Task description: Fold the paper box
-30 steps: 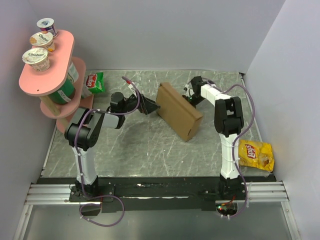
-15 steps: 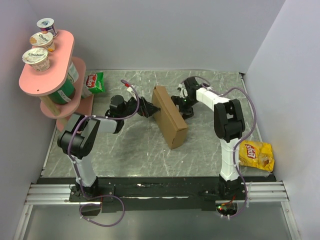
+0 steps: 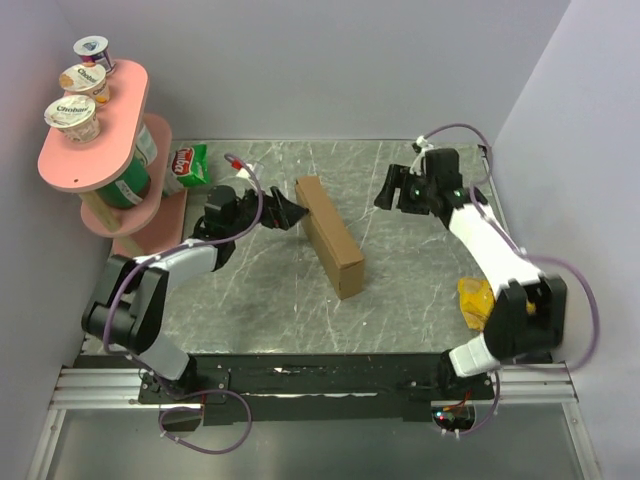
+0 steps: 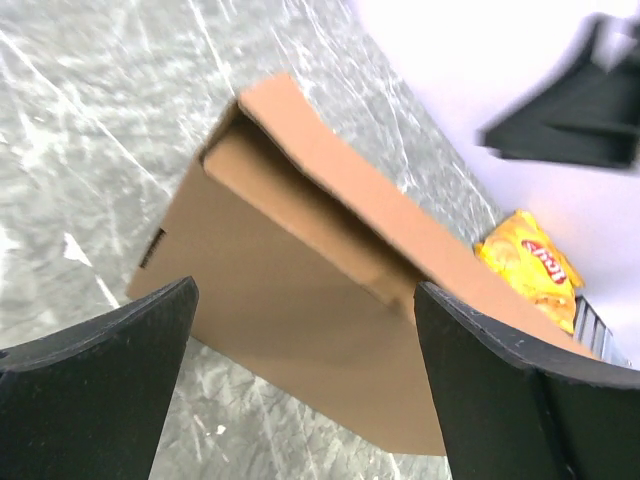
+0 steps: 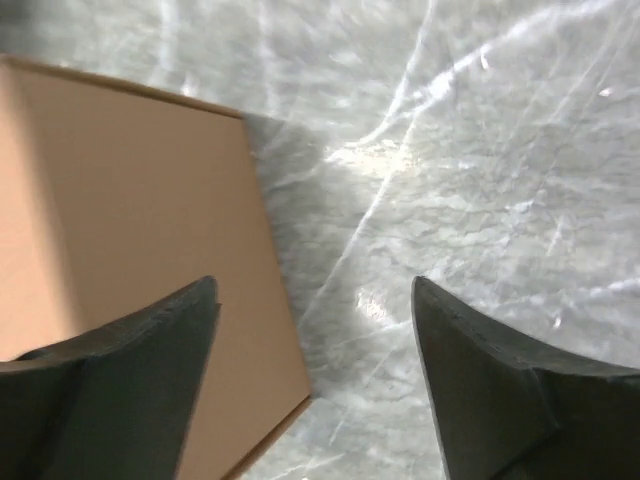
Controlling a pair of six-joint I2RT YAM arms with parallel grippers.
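The grey marbled table (image 3: pixel 260 300) carries the paper box (image 3: pixel 330 235) at centre frame. A green snack bag (image 3: pixel 188 165) lies upper left, and a yellow chip bag (image 3: pixel 472 300) lies at right.

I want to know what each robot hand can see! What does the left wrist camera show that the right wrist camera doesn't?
Only the left wrist view shows the yellow chip bag, a white wall, a blurry black shape up high, and the folded-in flap along the edge of the paper box. Both wrist views show a plain flat side of the box and its corner. Both show the brown box, the grey marbled table, and that camera's own black jaws, wide apart and holding nothing.
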